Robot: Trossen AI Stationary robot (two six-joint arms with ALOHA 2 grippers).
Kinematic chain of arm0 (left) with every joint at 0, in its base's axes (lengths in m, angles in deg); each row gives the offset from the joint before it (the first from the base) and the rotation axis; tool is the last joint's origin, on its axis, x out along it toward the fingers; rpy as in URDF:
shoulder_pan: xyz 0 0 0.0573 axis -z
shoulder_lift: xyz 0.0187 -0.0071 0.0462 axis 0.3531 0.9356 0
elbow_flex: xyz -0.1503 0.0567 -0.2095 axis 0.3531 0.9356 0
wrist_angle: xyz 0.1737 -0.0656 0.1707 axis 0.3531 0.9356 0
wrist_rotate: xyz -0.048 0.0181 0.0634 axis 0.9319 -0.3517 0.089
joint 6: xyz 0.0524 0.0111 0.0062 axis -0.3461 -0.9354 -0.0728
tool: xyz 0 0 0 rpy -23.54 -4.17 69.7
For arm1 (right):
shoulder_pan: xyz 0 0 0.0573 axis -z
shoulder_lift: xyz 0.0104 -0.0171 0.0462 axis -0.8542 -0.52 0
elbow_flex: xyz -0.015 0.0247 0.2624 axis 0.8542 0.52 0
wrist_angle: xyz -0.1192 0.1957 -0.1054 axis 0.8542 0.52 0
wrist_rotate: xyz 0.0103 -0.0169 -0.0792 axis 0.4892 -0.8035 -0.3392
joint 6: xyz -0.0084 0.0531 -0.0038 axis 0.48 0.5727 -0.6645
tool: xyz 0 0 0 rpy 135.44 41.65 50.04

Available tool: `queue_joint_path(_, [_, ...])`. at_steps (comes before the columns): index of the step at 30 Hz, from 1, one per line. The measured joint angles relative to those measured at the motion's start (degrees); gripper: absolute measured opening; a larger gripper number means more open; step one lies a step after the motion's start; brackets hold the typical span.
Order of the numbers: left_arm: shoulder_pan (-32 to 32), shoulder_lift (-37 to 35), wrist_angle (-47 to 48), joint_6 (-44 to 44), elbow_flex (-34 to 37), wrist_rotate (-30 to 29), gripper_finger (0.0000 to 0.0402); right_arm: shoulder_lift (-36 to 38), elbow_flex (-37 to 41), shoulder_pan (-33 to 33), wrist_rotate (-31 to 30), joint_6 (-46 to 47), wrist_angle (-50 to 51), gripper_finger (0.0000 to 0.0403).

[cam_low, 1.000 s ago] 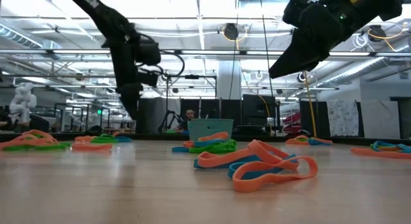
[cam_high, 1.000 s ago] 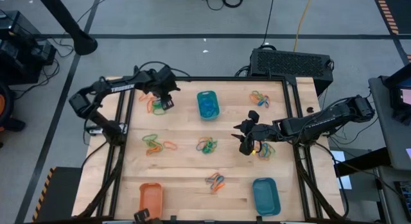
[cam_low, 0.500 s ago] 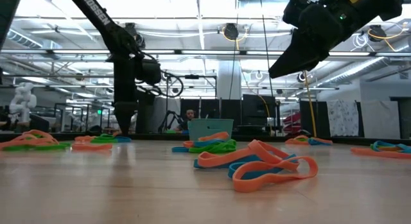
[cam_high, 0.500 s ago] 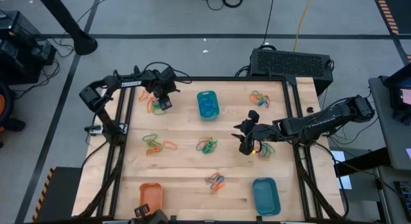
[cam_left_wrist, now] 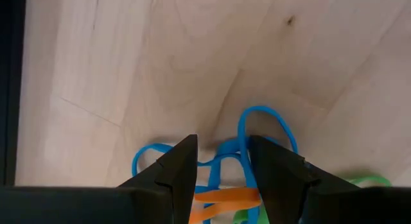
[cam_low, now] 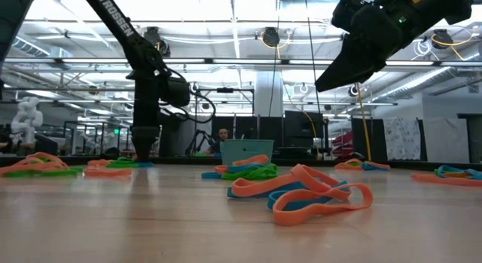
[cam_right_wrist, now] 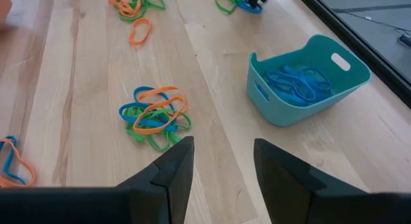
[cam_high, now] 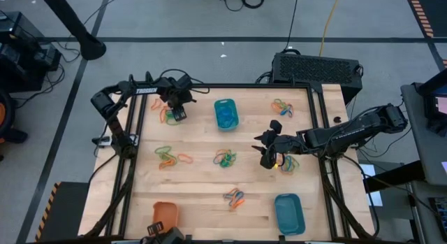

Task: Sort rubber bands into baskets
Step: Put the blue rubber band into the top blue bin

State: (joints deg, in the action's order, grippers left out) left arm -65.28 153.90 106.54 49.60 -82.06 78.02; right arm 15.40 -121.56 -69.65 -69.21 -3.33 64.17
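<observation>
The left gripper [cam_left_wrist: 218, 169] has its jaws open astride a blue rubber band [cam_left_wrist: 257, 131] on the worktop [cam_left_wrist: 160, 63]; it should close on 1 strand only. The right gripper [cam_high: 267, 154] hovers open, empty.

You had even, bright overhead light; the ceiling lamps [cam_low: 226, 7] blew out to white glare in the low view. The tabletop [cam_low: 151, 218] there went soft up close, with faint sheen. Shadows stayed weak, and the high view was evenly exposed.
</observation>
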Motion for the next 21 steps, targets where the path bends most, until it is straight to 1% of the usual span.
queue_joint_path(5, [-0.02, -0.09, -0.22, 0.02, -0.87, 0.0, 0.015, 0.0, 0.0, 0.0, -0.01, -0.78, 0.0, 0.0155])
queue_joint_path(7, [0.0, -0.12, -0.49, 0.0, -1.26, 0.0, 0.014, 0.0, 0.0, 0.0, -0.01, -0.85, 0.0, 0.0155])
queue_joint_path(12, [0.0, -0.11, -0.42, -1.11, -1.42, 0.26, 0.0087, 0.0, 0.0, 0.0, -0.01, -0.86, 0.0, 0.0155])
queue_joint_path(17, [0.0, -0.12, -0.33, -1.27, -1.42, 0.28, 0.0015, 0.0, 0.0, 0.0, -0.01, -1.1, 0.02, 0.0155])
queue_joint_path(18, [0.0, -0.12, -0.35, -1.25, -1.42, 0.31, 0.0009, 0.0, 0.0, 0.0, -0.01, -1.25, 0.02, 0.0155])
queue_joint_path(21, [0.0, -0.13, -0.35, -1.05, -1.43, 0.31, 0.0007, -0.01, 0.0, 0.0, -0.01, -1.29, 0.02, 0.0155])
